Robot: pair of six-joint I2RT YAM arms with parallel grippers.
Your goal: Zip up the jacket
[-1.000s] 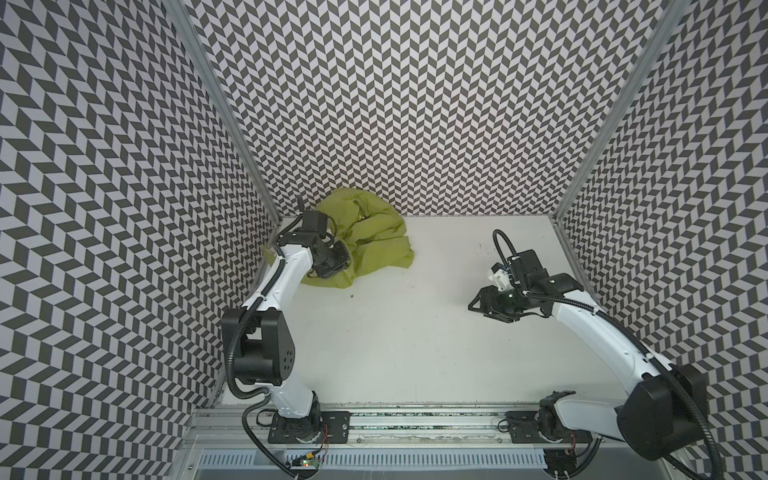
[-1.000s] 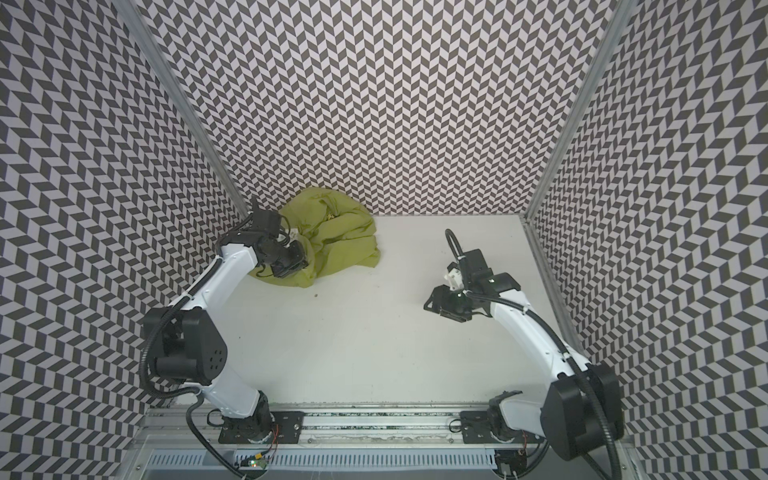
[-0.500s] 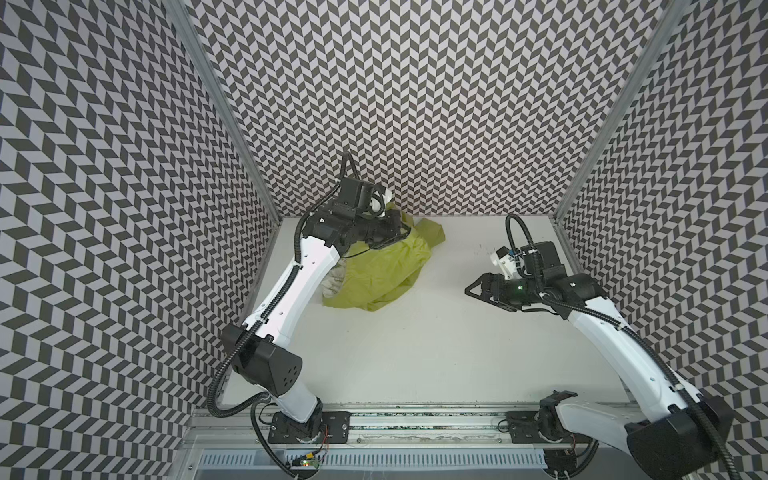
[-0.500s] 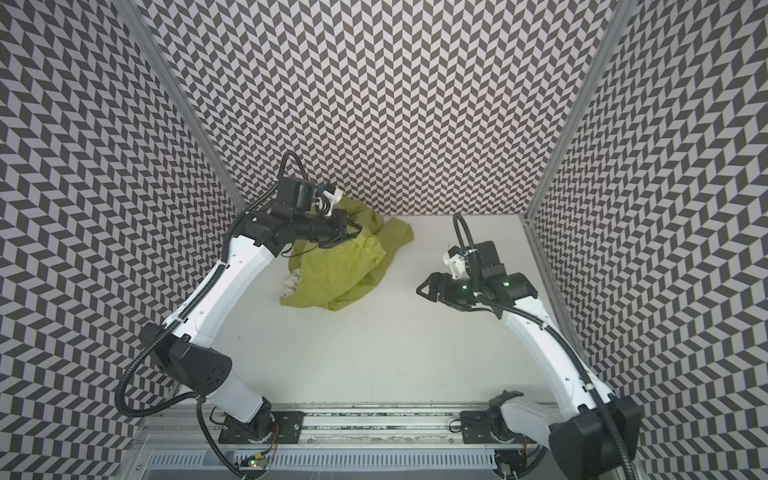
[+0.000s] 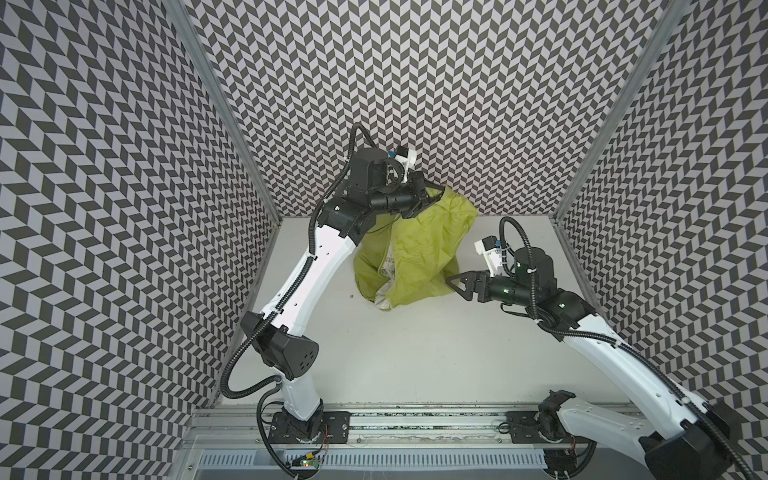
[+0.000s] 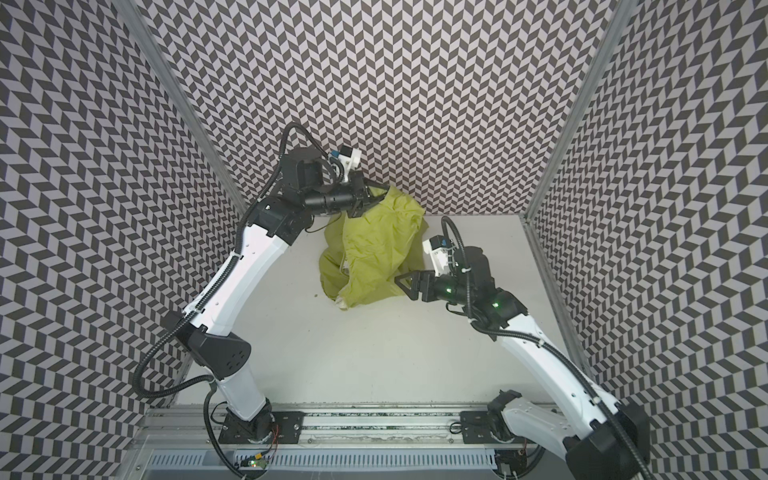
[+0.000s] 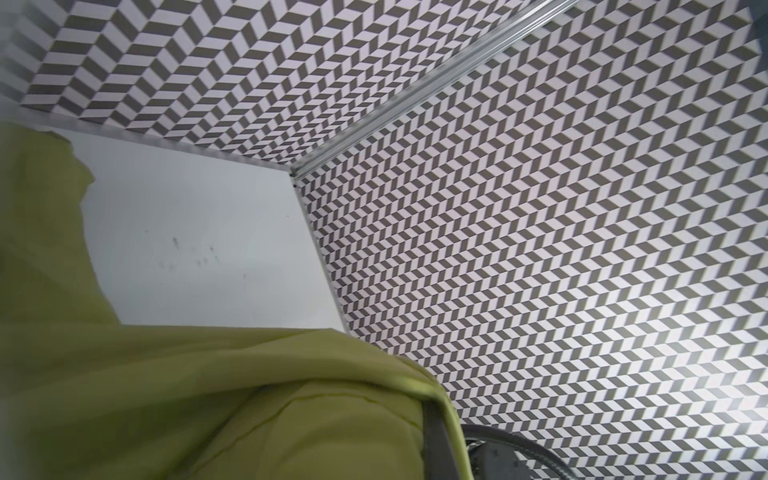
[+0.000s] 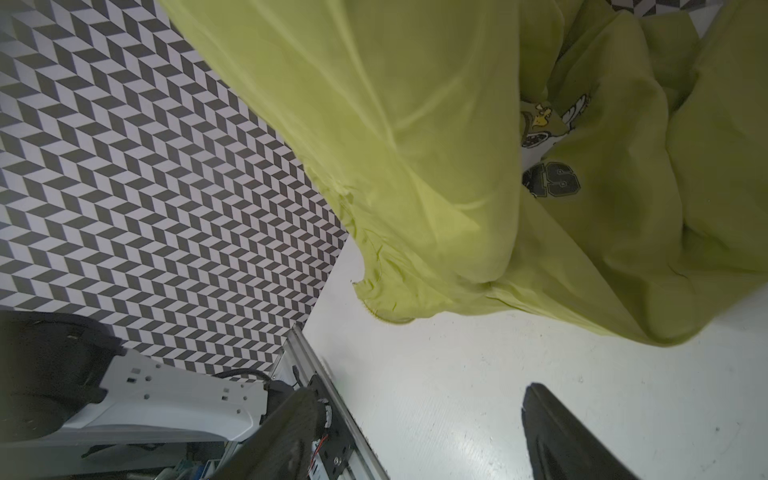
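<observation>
Lifting the jacket [image 5: 419,253] by an upper edge, you are gripping it with the left gripper [image 5: 432,198], whose fingers are pressed together on the green fabric near the back wall. The jacket is hanging in a crumpled bundle, and its lowest folds seem to be resting on the table [image 5: 415,374] towards the back. The right gripper [image 5: 452,283] is hovering just beside the bundle's lower edge, with its fingers [image 8: 561,440] standing apart and holding nothing. The zipper is not showing in any view, though the chest logo [image 8: 548,183] is facing the right wrist camera. To do this step well, you are probably wanting to close the right fingers on a single layer of a free front edge, not a bunched fold. Then you would be drawing the two arms apart gently, so the front is spreading flat.
</observation>
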